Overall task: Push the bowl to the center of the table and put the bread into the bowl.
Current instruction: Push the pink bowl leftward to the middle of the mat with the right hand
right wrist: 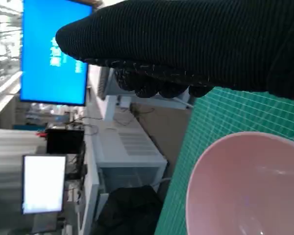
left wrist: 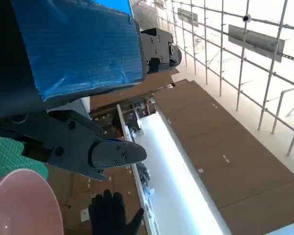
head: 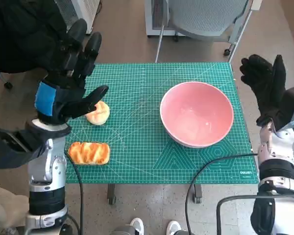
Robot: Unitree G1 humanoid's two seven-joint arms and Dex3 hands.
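Even, bright indoor light; sharp head view, blown-out left wrist view.
The bowl [head: 196, 113] casts a soft shadow on the mat [head: 137, 147]; windows in the left wrist view's right half glare white; the glove [right wrist: 196, 44] blurs close up.

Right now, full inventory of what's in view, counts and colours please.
Green gridded cutting mat: 1, green, covering the small table.
Pink round bowl: 1, pink, empty, on the mat's right half.
Round pale bread roll: 1, cream and orange, left side of the mat, beside the left hand's fingers.
Golden ridged bread loaf: 1, golden brown, near left edge of the mat.
Grey mesh chair: 1, grey, beyond the table.
Shoes: 2, white, floor at the near side.
Left hand: black with blue tape, raised over the mat's left edge, fingers apart.
Right hand: black glove, raised at the right edge, holding nothing.
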